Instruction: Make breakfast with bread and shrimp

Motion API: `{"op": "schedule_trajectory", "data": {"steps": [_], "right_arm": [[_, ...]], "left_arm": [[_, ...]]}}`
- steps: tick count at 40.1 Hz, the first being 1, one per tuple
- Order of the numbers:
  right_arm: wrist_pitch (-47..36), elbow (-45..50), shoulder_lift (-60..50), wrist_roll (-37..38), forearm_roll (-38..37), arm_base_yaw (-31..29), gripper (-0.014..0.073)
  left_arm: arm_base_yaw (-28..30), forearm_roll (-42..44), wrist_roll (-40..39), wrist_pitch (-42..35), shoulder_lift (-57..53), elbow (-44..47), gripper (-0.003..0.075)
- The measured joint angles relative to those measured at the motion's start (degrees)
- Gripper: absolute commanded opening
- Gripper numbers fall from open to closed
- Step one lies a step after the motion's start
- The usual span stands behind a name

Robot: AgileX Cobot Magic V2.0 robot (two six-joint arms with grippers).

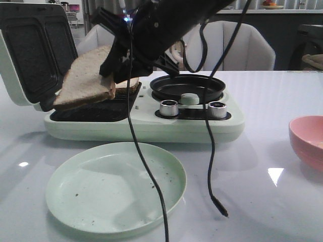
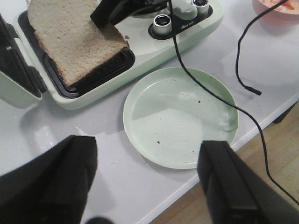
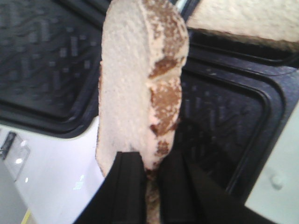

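Note:
My right gripper (image 1: pixel 112 75) is shut on one bread slice (image 1: pixel 83 78) by its crust edge. It holds the slice tilted over the left grill plate (image 1: pixel 91 112) of the open sandwich maker. The right wrist view shows the slice (image 3: pixel 135 84) edge-on between the shut fingers (image 3: pixel 128 186). A second slice (image 1: pixel 127 85) lies behind it on the grill, and also shows in the right wrist view (image 3: pixel 243 18). My left gripper (image 2: pixel 145 186) is open and empty above the table's front edge, near the green plate (image 2: pixel 180 116). I cannot make out any shrimp.
The pale green sandwich maker (image 1: pixel 151 126) has its lid (image 1: pixel 30 50) raised at the left, a round black pan (image 1: pixel 187 86) and two knobs (image 1: pixel 169 107). A pink bowl (image 1: pixel 308 141) stands at the right. Black cables (image 1: pixel 146 166) hang over the green plate (image 1: pixel 116 186).

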Motion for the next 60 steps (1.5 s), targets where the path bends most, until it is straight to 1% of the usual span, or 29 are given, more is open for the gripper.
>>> {"op": "schedule_trajectory", "data": {"steps": [1,5,7,10,11,20,24,28,31,34,40,44,50,53,57,60], "right_arm": [[-0.36,0.00,0.40,0.00,0.00,0.00,0.0167],[-1.68,0.00,1.76,0.00,0.09,0.00,0.0361],[-1.79,0.00,1.98,0.00,0.22,0.00,0.0442],[-1.88,0.00,1.95,0.00,0.22,0.00,0.0509],[-1.88,-0.10,1.95,0.00,0.34,0.00,0.0517],[-1.07,-0.22,1.95,0.00,0.44,-1.12,0.0517],[2.62,-0.22,1.15,-0.15,0.17,-3.41,0.0517],[8.53,-0.22,-1.16,-1.25,-2.30,-5.86,0.0517],[12.58,-0.22,-3.46,-2.04,-5.42,-6.87,0.0517],[17.09,-0.22,-6.52,-2.25,-10.11,-7.38,0.0517],[22.77,-0.22,-13.70,-1.14,-19.13,-7.48,0.0517],[25.56,-0.22,-19.00,2.20,-25.66,-7.48,0.0516],[29.75,0.17,-28.01,11.63,-36.90,-7.48,0.0516],[30.28,2.48,-33.59,16.29,-42.25,-7.48,0.0516],[29.85,7.91,-40.38,18.68,-45.41,-7.48,0.0516],[28.61,12.25,-45.49,19.27,-45.98,-7.48,0.0516]], "left_arm": [[0.00,0.00,0.00,0.00,0.00,0.00,0.0508],[0.00,0.00,0.00,0.00,0.00,0.00,0.0508],[0.00,0.00,0.00,0.00,0.00,0.00,0.0508],[0.00,0.00,0.00,0.00,0.00,0.00,0.0508],[0.00,0.00,0.00,0.00,0.00,0.00,0.0508],[0.00,0.00,0.00,0.00,0.00,0.00,0.0508],[0.00,0.00,0.00,0.00,0.00,0.00,0.0508],[0.00,0.00,0.00,0.00,0.00,0.00,0.0508],[0.00,0.00,0.00,0.00,0.00,0.00,0.0508],[0.00,0.00,0.00,0.00,0.00,0.00,0.0508],[0.00,0.00,0.00,0.00,0.00,0.00,0.0508],[0.00,0.00,0.00,0.00,0.00,0.00,0.0508],[0.00,0.00,0.00,0.00,0.00,0.00,0.0508],[0.00,0.00,0.00,0.00,0.00,0.00,0.0508],[0.00,0.00,0.00,0.00,0.00,0.00,0.0508],[0.00,0.00,0.00,0.00,0.00,0.00,0.0508]]}}
